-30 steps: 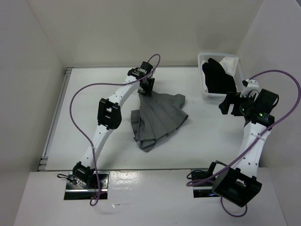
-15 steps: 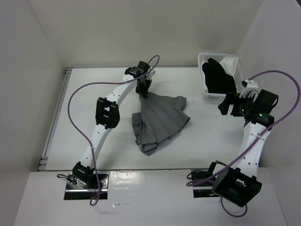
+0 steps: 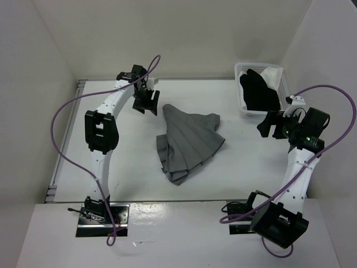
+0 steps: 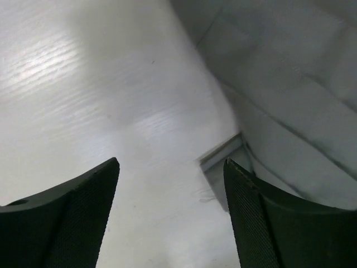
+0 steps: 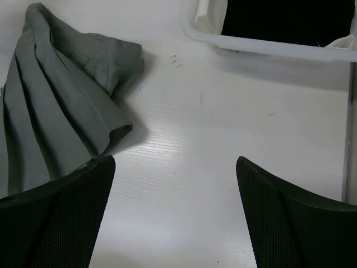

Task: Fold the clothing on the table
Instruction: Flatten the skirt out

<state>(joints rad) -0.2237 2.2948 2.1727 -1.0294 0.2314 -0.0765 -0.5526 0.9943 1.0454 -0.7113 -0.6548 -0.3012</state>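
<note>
A grey pleated skirt (image 3: pixel 187 142) lies in the middle of the table (image 3: pixel 240 162), its narrow waistband (image 3: pixel 166 108) at the far end and its hem (image 3: pixel 209 149) fanning nearer, with the empty, open-jawed left gripper (image 3: pixel 148 106) just left of that waistband and the right gripper (image 3: pixel 265 126), likewise spread and empty, well apart rightward.

The left arm (image 3: pixel 100 131) and right arm (image 3: pixel 297 164) have white links, black joints, looping purple cables (image 3: pixel 323 86), and textured black fingers (image 5: pixel 50 223).

place: robot lab cell | evidence: bare white walls (image 3: pixel 189 33), arms (image 3: pixel 99 134) bolted to table (image 3: pixel 240 167)
</note>
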